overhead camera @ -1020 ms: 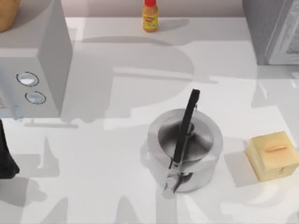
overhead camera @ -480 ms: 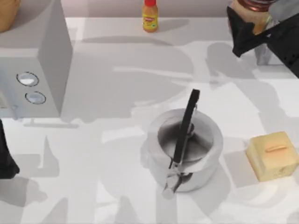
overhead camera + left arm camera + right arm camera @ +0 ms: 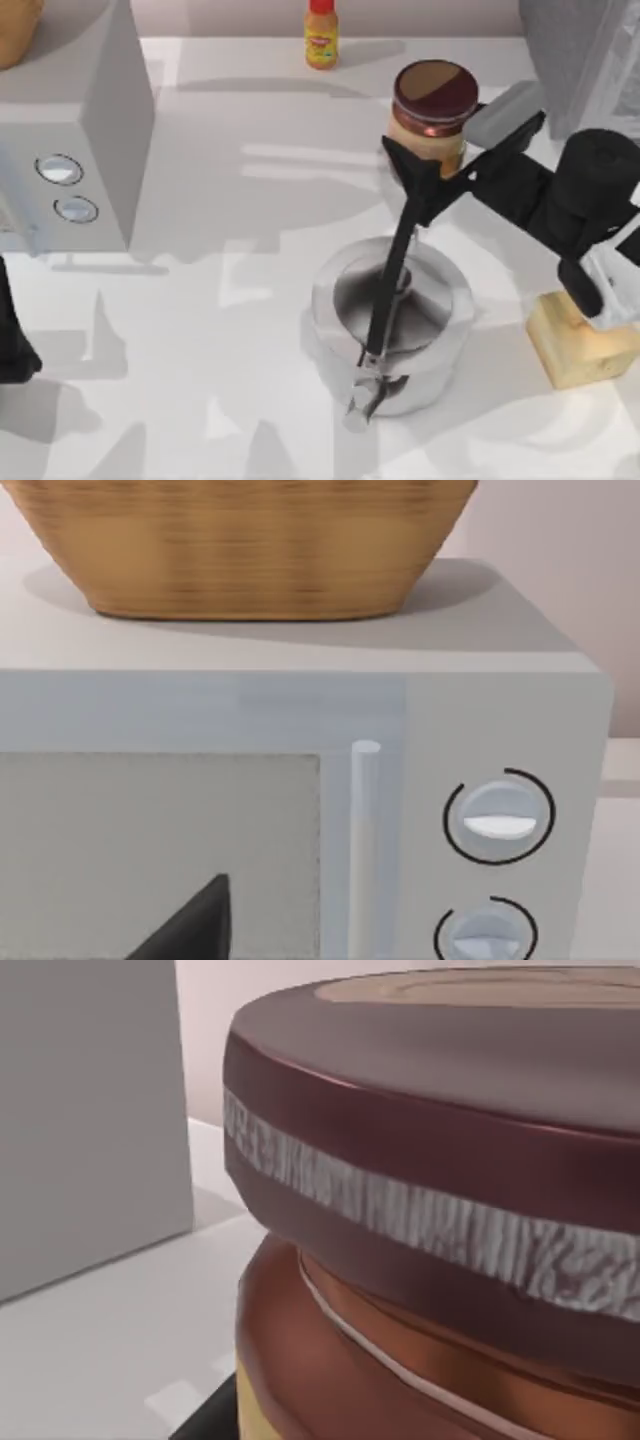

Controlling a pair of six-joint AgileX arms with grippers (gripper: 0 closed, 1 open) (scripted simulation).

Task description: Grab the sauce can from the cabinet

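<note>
My top camera looks down at a slant on desk [image 3: 200, 330]. Left wrist camera faces microwave [image 3: 300, 810] front, close. Right wrist camera nearly against sauce can [image 3: 440, 1220], shared with top.

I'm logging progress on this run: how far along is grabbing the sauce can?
Done: the sauce can is out of the cabinet and held above the table by the right gripper, near the steel pot. Left: only setting it down, if that is wanted. The left arm is parked at the table's left edge.
</note>
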